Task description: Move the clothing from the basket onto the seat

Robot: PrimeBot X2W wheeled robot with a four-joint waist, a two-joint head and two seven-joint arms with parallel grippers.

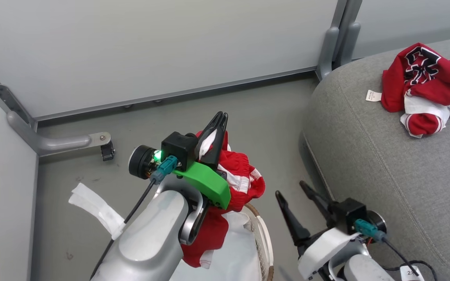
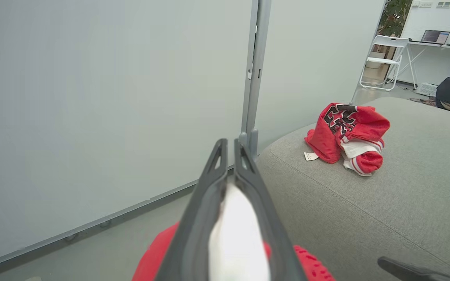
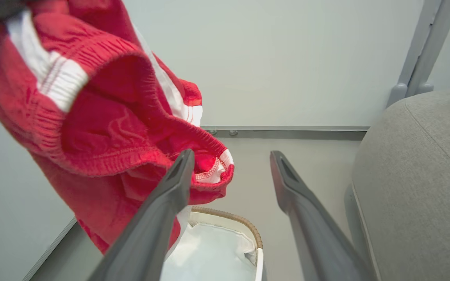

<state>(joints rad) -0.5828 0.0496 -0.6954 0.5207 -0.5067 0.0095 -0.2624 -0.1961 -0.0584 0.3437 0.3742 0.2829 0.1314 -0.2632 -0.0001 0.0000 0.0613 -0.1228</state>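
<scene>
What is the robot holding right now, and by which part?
The left gripper is shut on the red garment, pinching a white fold of it; the rest hangs over the basket. The right gripper is open, holding nothing.

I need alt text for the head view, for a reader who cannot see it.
The left gripper, shut on a red garment, holds it above the basket. At the lower right, the open right gripper is next to the grey seat, where a printed garment lies.
</scene>
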